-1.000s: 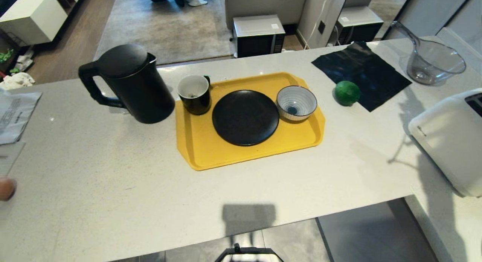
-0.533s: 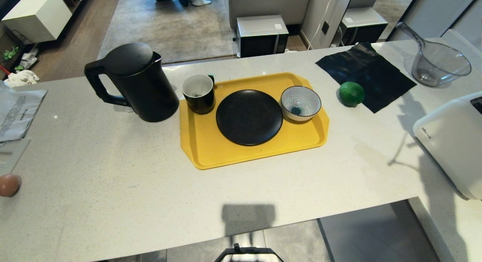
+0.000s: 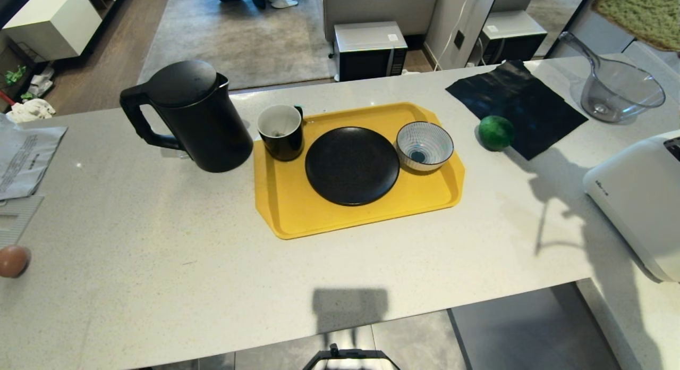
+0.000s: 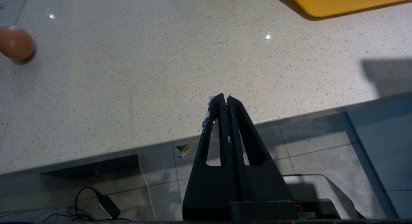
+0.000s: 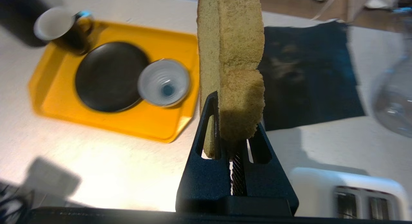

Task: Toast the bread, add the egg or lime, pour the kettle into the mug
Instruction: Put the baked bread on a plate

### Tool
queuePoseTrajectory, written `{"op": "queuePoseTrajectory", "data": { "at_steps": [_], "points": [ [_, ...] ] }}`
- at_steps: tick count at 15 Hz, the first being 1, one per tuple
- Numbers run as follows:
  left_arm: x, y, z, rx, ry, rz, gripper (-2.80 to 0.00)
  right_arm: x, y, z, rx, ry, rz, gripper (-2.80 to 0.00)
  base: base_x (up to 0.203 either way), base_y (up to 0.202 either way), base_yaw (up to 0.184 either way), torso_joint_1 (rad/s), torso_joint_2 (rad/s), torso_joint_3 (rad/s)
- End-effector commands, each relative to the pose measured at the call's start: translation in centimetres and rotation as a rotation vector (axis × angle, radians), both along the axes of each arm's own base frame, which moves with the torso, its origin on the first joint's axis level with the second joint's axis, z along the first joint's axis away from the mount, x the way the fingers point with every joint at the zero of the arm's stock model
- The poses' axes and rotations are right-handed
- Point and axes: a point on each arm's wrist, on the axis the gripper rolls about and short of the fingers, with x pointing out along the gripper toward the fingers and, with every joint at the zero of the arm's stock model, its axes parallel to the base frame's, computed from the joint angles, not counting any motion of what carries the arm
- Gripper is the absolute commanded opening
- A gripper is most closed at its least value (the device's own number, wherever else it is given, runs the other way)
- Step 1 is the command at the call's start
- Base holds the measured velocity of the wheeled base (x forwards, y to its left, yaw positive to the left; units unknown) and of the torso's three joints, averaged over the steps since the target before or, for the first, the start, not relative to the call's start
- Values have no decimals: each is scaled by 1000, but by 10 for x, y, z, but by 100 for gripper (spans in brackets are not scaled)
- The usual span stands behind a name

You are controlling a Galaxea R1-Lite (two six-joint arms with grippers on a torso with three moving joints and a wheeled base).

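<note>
Step in hand, by my judgement: carrying the bread away from the toaster at the countertop's right edge; toasting done.

Near edge: left gripper parked, jaws clenched on nothing. The egg lies at the left edge.

Middle: the tray carries the mug; the kettle stands just beside the tray's left side.

Far right: the lime rests beside a black mat. Right gripper grasps the bread's lower edge, slice upright, aloft.

Next move calls for bringing the slice over the black plate, then lowering.
</note>
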Motion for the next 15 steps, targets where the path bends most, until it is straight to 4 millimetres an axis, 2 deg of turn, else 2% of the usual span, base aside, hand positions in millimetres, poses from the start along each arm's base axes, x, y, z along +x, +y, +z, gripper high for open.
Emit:
{"op": "queuePoseTrajectory", "data": {
  "at_steps": [1, 5, 8, 11, 15],
  "points": [
    [1, 0, -5, 0, 14, 0, -280, 3, 21, -5, -33, 40, 97, -280, 0, 0, 0, 0, 0, 0],
    [1, 0, -5, 0, 14, 0, -280, 15, 66, -21, -97, 132, 166, -280, 0, 0, 0, 0, 0, 0],
    [1, 0, -5, 0, 14, 0, -280, 33, 106, -39, -166, 213, 166, -280, 0, 0, 0, 0, 0, 0],
    [1, 0, -5, 0, 14, 0, -280, 59, 146, -63, -232, 291, 127, -280, 0, 0, 0, 0, 0, 0],
    [1, 0, -5, 0, 14, 0, -280, 98, 208, -91, -237, 269, 61, -280, 0, 0, 0, 0, 0, 0]
  ]
}}
